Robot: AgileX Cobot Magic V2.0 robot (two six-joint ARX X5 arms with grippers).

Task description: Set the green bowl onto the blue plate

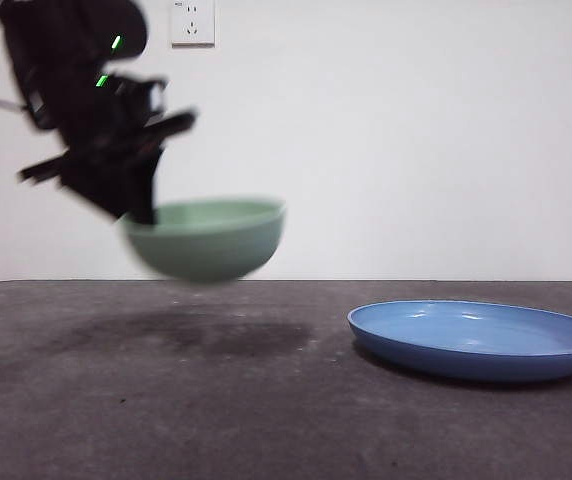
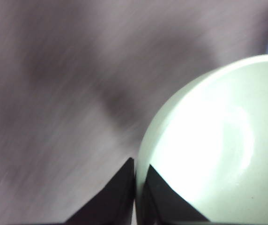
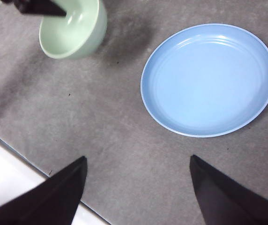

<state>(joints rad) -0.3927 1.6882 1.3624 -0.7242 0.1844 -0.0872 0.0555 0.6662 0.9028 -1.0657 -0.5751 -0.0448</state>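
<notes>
In the front view the left gripper [image 1: 144, 205] holds the green bowl [image 1: 206, 238] by its left rim above the dark tabletop [image 1: 166, 400], well left of the blue plate [image 1: 478, 338], nothing between them; the left wrist view shows its jaws pinching the rim; the right wrist view shows the right gripper [image 3: 137, 187] partly open, empty, above bare tabletop near the plate.

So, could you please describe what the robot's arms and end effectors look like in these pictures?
The left end effector and its arm are matte black and angular, with two small green lights glowing on the body and a thin black cable looping at the side. In both wrist views the jaws appear as plain black, pointed wedges; the right end effector has no visible markings.
</notes>
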